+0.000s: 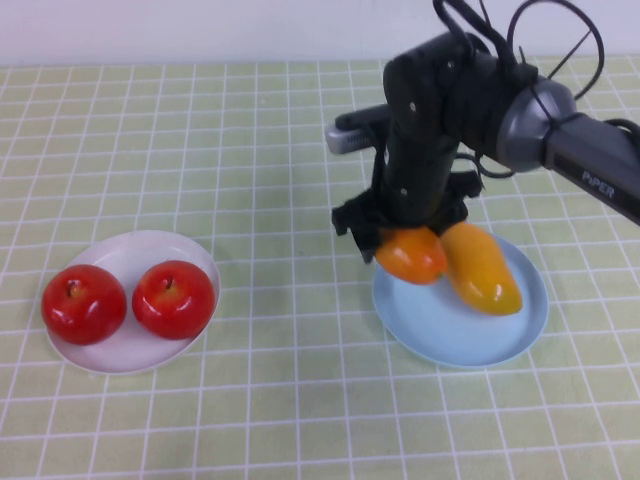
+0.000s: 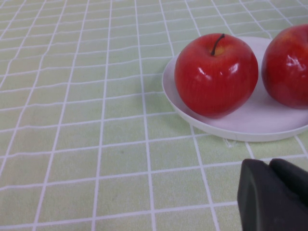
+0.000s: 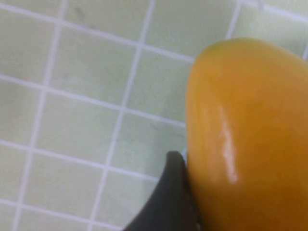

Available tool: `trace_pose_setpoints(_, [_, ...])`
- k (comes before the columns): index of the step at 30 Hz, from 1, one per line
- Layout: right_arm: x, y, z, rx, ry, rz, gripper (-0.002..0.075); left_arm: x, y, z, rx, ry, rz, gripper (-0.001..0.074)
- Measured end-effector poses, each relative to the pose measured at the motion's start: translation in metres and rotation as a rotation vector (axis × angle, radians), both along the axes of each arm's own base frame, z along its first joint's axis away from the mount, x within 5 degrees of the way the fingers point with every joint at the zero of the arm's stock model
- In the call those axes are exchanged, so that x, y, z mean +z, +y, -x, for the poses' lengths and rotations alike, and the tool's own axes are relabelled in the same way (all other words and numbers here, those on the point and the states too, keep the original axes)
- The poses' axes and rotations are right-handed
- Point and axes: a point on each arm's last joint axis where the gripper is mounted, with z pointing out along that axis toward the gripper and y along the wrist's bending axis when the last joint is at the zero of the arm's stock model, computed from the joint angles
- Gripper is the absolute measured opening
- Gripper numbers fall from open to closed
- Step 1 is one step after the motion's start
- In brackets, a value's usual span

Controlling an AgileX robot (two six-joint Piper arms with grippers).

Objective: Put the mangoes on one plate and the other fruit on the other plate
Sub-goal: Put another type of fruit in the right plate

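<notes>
While nothing of the left arm is caught in the high view, the left gripper (image 2: pixel 272 195) is seen in its own wrist view as a dark tip low over the table (image 2: pixel 96 144), near the rim of the white plate (image 2: pixel 231 129); it's closed. Both red apples (image 1: pixel 84 304) (image 1: pixel 174 298) are parked side by side on that plate, on the robot's left. Their stems are both made out in the high view, but only one up close in the left wrist view.

Over on the right, the light blue plate (image 1: pixel 450 330) is loaded with one mango (image 1: pixel 481 268), lying flat. A second mango (image 1: pixel 411 253) is clamped in the right gripper (image 1: pixel 405 235) over the plate's far left edge, right beside the first one. Whether it's resting on the plate can't be told. In the right wrist view just that mango's skin and one dark finger (image 3: pixel 168 202) pressed against it are shown, with green checked cloth behind.
</notes>
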Motion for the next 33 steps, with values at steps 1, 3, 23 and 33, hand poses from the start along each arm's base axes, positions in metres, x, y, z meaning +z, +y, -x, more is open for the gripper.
trace_pose_setpoints(1, [-0.002,-0.001,0.0,-0.003,0.006,0.003,0.055,0.0,0.0,0.0,0.0,0.0,0.0,0.0004])
trace_pose_setpoints(3, [-0.009,-0.005,0.0,-0.012,0.023,0.014,0.055,0.0,0.0,0.0,0.0,0.0,0.0,0.0004])
trace_pose_setpoints(23, [-0.025,-0.024,-0.004,-0.048,0.065,0.07,0.0549,0.0,0.0,0.0,0.0,0.0,0.0,0.0004])
trace_pose_setpoints(33, [-0.039,-0.028,0.002,-0.048,0.111,0.101,0.0552,0.0,0.0,0.0,0.0,0.0,0.0,0.0004])
